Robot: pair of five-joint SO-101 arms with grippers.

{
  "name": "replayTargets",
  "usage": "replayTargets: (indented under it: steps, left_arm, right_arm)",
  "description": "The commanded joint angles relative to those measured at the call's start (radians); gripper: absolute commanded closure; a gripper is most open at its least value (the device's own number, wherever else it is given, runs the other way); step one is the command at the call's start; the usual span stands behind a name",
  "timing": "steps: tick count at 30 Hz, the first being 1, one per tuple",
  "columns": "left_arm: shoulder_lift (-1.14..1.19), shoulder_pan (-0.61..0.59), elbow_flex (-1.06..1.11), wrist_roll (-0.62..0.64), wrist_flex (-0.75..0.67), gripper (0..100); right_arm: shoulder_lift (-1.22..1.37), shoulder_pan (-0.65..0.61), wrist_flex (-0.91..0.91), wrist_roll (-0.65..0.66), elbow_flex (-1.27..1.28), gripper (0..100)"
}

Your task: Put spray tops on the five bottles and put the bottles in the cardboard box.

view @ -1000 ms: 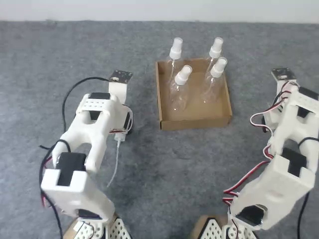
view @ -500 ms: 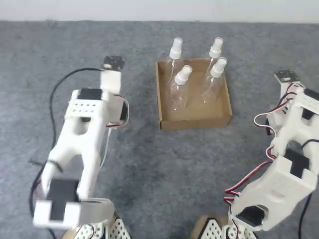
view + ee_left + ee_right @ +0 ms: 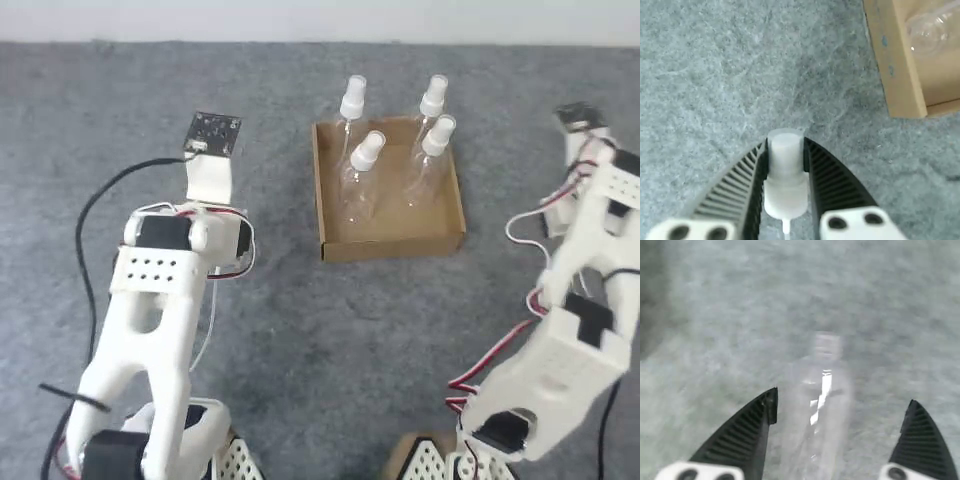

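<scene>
My left gripper is shut on a white spray top, held above the grey carpet a short way left of the cardboard box. In the high view the box holds several clear bottles with spray tops on. My right gripper is open, its black fingers spread on either side of a clear uncapped bottle on the carpet; they do not touch it. The left arm is left of the box and the right arm is at the right edge.
Grey carpet covers the table, with open floor in front of the box and between the arms. Loose cables hang from both arms. A pale wall strip runs along the back.
The left arm has stretched out, its wrist moving toward the back of the table. The right arm's wrist has also moved back and slightly right. The box and its bottles have stayed put.
</scene>
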Motion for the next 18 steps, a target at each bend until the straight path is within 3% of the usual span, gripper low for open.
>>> replayTargets:
  steps: [1,12,18]
  left_arm:
    - [-0.046,-0.006,-0.004,0.012,-0.029,99]
    - [-0.046,-0.006,-0.002,0.012,-0.031,99]
    - [-0.046,-0.003,0.008,0.012,-0.032,99]
  right_arm:
    - [0.042,-0.042,0.107,0.012,-0.167,67.1]
    - [0.272,0.028,0.216,-0.003,-0.436,68.0]
    - [0.315,0.024,0.239,0.031,-0.437,79.0]
